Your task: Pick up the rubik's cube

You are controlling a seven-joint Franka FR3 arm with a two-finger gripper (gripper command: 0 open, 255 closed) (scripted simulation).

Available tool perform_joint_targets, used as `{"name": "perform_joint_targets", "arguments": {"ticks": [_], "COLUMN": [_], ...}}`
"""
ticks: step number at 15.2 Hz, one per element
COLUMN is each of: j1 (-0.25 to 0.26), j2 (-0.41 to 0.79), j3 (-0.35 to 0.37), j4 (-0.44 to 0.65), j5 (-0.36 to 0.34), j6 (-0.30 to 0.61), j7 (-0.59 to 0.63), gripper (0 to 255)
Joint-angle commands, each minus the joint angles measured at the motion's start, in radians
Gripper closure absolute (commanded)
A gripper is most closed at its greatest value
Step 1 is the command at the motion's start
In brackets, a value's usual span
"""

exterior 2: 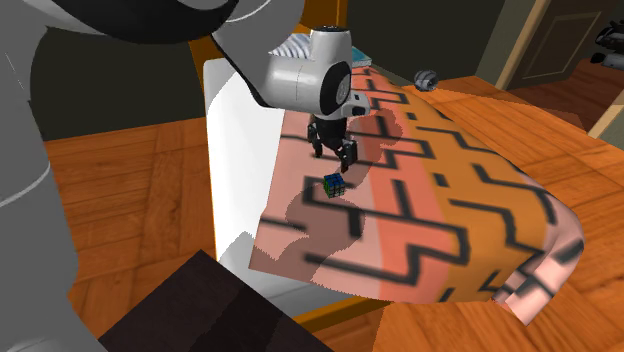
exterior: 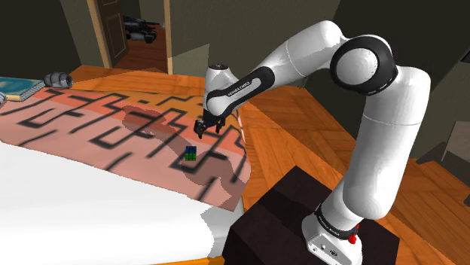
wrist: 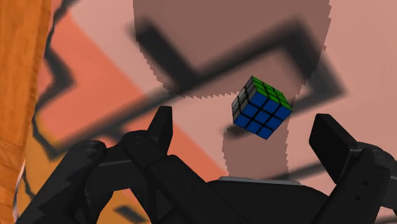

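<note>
The small blue, green and grey Rubik's cube lies on the pink-and-orange bedspread with black zigzag lines, near the shoulder view's right edge of the bed. The all-black two-finger gripper hangs just above it, fingers spread wide, untouching.

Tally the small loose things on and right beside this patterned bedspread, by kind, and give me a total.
rubik's cube: 1
blue book: 1
grey rounded object: 1
Total: 3
</note>
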Motion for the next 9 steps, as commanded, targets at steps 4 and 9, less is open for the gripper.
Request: {"name": "perform_joint_targets", "arguments": {"ticks": [4, 9], "j1": [0.020, 0.042], "j2": [0.204, 0.410], "j3": [-0.013, -0.025], "j4": [0.177, 0.386], "j5": [-0.020, -0.026], "j6": [0.015, -0.001], "j7": [0.032, 0.054], "gripper": [0, 0]}}
